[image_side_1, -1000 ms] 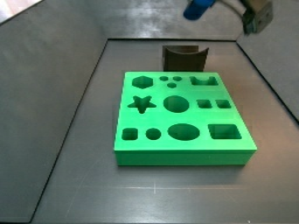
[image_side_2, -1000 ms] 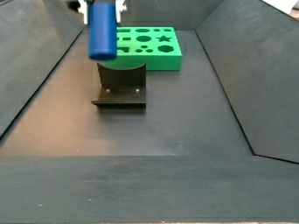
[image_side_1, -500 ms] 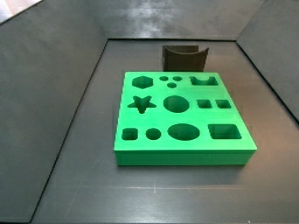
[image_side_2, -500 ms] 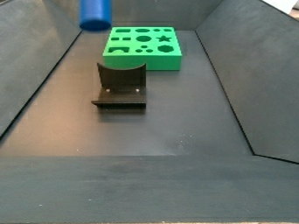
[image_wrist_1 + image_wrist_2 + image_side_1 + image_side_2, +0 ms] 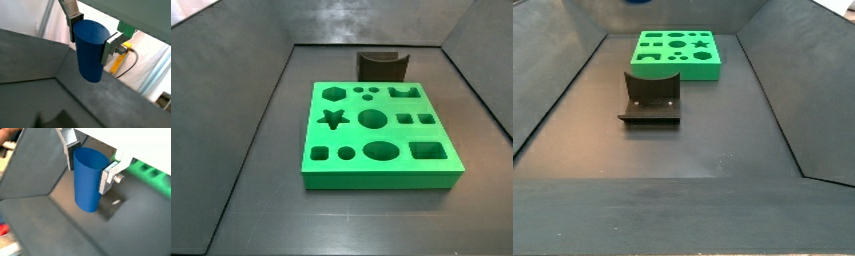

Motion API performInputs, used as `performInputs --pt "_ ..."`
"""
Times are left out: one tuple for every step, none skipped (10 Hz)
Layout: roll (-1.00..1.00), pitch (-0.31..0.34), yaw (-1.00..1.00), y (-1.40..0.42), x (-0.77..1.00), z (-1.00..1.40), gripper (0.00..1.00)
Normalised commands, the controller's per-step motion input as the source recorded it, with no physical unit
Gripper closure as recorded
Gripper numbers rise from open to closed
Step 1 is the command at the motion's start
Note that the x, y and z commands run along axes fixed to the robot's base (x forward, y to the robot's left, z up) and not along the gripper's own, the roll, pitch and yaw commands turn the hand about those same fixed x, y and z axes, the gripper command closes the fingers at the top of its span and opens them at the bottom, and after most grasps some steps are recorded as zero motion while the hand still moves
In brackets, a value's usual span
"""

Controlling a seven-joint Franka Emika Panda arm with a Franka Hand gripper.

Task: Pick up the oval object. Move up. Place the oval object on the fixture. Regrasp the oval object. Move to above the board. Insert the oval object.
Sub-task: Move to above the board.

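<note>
Dark grey walled floor, nothing on it but the rig. In a side view, left to right: small dark fixture block with notched top (image 5: 651,93), then the bright green slab board with shaped cut-outs (image 5: 680,53) behind it. Your gripper (image 5: 91,35) is above both side frames; jaws clamp the smooth blue oval plastic peg (image 5: 90,49) near its top. Risk: shallow grip, so it may tilt or slip when seated on the fixture.

1. No readable text, label, brand, number or sign in any view.
2. The board (image 5: 381,134): shaped cut-outs only, no lettering.
3. The fixture (image 5: 651,96): plain dark surface, unmarked.
4. The oval object (image 5: 90,51): plain blue, unmarked, clamped in the gripper (image 5: 91,34), which also carries no marking in both wrist views.
</note>
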Motion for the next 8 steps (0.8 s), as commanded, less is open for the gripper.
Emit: performInputs --pt "-1.0 -0.061 -0.05 -1.0 -0.67 0.25 1.0" --pt "-1.0 -0.064 -0.05 -1.0 -0.67 0.25 1.0" --pt "-1.0 -0.063 -0.06 -1.0 -0.69 0.25 1.0" --pt "-1.0 -0.068 -0.06 -1.0 -0.71 0.25 1.0" --pt "-1.0 -0.072 -0.07 -1.0 -0.73 0.25 1.0" --pt "-1.0 -0.078 -0.07 -1.0 -0.75 0.25 1.0" --pt "-1.0 -0.09 -0.07 -0.75 -0.61 0.19 1.0" --pt "-0.97 -0.098 -0.06 -0.44 -0.4 0.11 1.0"
